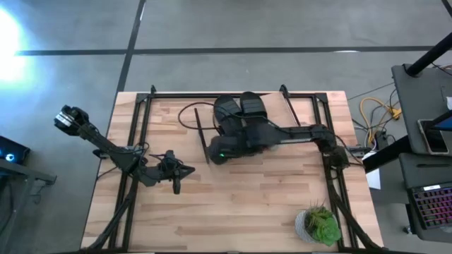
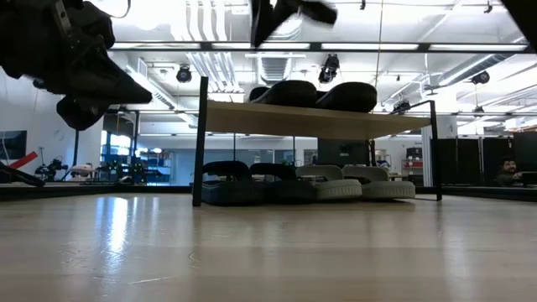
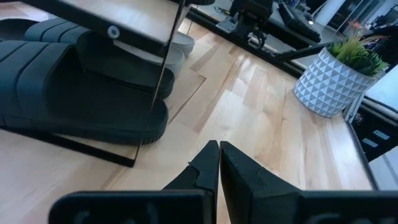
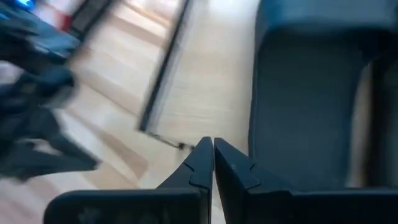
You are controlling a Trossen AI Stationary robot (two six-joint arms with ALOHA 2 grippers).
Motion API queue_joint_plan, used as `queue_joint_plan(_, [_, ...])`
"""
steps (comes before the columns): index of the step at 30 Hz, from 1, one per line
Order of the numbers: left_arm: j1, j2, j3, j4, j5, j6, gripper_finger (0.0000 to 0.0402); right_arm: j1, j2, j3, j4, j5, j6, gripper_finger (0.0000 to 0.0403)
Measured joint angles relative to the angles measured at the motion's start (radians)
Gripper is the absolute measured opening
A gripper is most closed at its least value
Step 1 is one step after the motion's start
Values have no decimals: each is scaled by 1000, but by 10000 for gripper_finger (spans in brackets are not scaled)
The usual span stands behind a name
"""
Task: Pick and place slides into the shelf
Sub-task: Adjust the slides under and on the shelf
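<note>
Looking down, we see the right end effector (image 4: 212, 147) closed and empty above the shelf (image 1: 212, 113); the left end effector (image 3: 218, 150) closed, empty, over the counter (image 1: 247, 204).

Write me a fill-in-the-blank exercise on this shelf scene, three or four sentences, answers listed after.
1. On top of the shelf lie ____ dark slides.
2. Under the shelf, the two light grey slides sit beside a ____ pair.
3. The left hand hangs above bare table with its fingers ____.
4. The potted plant stands near the table's corner on the ____ arm's side.

Missing words: two; dark; shut; right
</note>
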State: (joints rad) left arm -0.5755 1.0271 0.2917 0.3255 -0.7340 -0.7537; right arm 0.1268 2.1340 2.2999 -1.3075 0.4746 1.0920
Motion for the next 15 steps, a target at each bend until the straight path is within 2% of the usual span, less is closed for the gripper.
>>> queue_joint_plan(3, [0,0,12,17,2,0,0,59,-60,20,-9,78,-40,9])
queue_joint_plan(6, [0,0,20,58,6,-1,0,117,-125,21,-47,105,-97,9])
queue_joint_plan(11, [0,0,24,124,18,-2,0,207,-247,20,-107,116,67,9])
queue_joint_plan(13, [0,0,24,132,28,-6,0,261,-284,20,-77,220,79,9])
queue_joint_plan(15, [0,0,24,128,35,-35,0,319,-305,20,-37,311,10,9])
